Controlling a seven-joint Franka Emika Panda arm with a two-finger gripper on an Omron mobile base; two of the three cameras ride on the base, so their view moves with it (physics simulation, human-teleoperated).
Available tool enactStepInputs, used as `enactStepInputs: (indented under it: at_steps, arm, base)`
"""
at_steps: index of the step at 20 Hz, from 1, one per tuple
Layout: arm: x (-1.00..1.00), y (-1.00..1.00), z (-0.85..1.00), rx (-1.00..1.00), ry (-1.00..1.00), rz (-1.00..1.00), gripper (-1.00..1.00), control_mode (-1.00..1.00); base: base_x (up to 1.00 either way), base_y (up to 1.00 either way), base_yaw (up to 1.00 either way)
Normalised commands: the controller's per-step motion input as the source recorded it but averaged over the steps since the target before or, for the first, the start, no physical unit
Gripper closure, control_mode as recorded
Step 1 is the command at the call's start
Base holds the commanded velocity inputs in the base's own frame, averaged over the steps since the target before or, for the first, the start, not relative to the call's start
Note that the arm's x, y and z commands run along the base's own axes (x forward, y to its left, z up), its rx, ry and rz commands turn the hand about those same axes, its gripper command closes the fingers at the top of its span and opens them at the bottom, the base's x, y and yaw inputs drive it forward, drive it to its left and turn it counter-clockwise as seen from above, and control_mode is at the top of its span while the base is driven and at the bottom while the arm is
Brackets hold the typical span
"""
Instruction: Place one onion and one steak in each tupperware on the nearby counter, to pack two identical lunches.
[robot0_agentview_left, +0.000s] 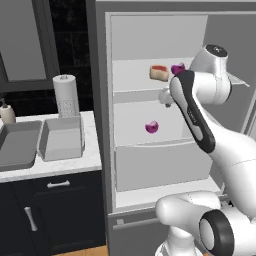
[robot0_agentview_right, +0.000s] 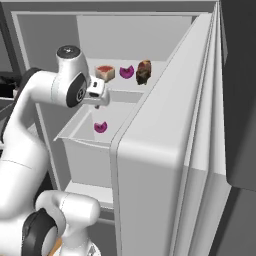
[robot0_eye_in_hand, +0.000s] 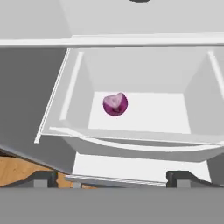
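The purple onion (robot0_eye_in_hand: 115, 104) lay alone on the floor of the open fridge drawer (robot0_eye_in_hand: 131, 144), straight ahead of and below the hand (robot0_eye_in_hand: 111, 178), which hovered over it spread wide, holding nothing.

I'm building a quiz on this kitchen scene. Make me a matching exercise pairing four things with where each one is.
Things:
1. paper-towel roll
2. onion
3. steak
4. tupperware

Places:
A. in the open fridge drawer
B. on the upper fridge shelf
C. standing at the back of the counter
D. lying empty on the counter

Pairs: 1-C, 2-A, 3-B, 4-D
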Motion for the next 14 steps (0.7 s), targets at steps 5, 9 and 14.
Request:
enactStepInputs:
  at_steps: [5, 9, 14]
  arm:
    - [0.03, 0.00, 0.98, -0.01, -0.35, 0.00, -1.00, -1.00]
    - [0.56, 0.00, 0.89, -0.07, -0.13, 0.00, -1.00, -1.00]
    - [0.85, 0.00, 0.21, -0.06, -0.01, 0.00, -1.00, -1.00]
  base:
    - [0.00, 0.00, 0.00]
    - [0.00, 0.00, 0.00]
    - [0.00, 0.00, 0.00]
